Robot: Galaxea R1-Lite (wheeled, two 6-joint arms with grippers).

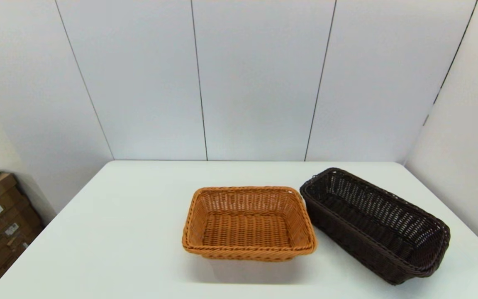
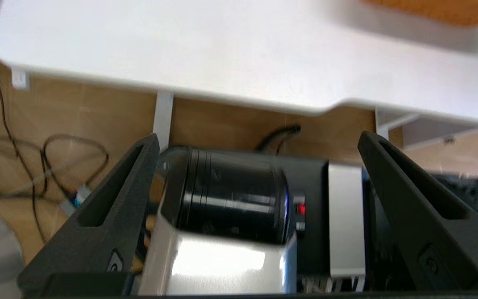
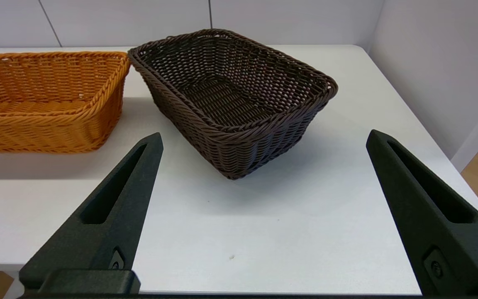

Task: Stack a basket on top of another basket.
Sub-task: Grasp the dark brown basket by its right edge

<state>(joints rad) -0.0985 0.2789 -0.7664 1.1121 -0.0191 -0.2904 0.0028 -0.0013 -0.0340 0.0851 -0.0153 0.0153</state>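
Right pincer [image 3: 264, 137] (agape) facing dark basket [image 3: 230, 99]

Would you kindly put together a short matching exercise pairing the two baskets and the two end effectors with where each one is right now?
Things:
1. dark brown woven wicker basket
2. orange-tan woven wicker basket
3. left end effector
4. right end effector

Places:
A. higher than the white table edge, open
B. mid-table, near the front
C. table's right side, set at an angle
D. open, facing the dark basket

Pairs: 1-C, 2-B, 3-A, 4-D
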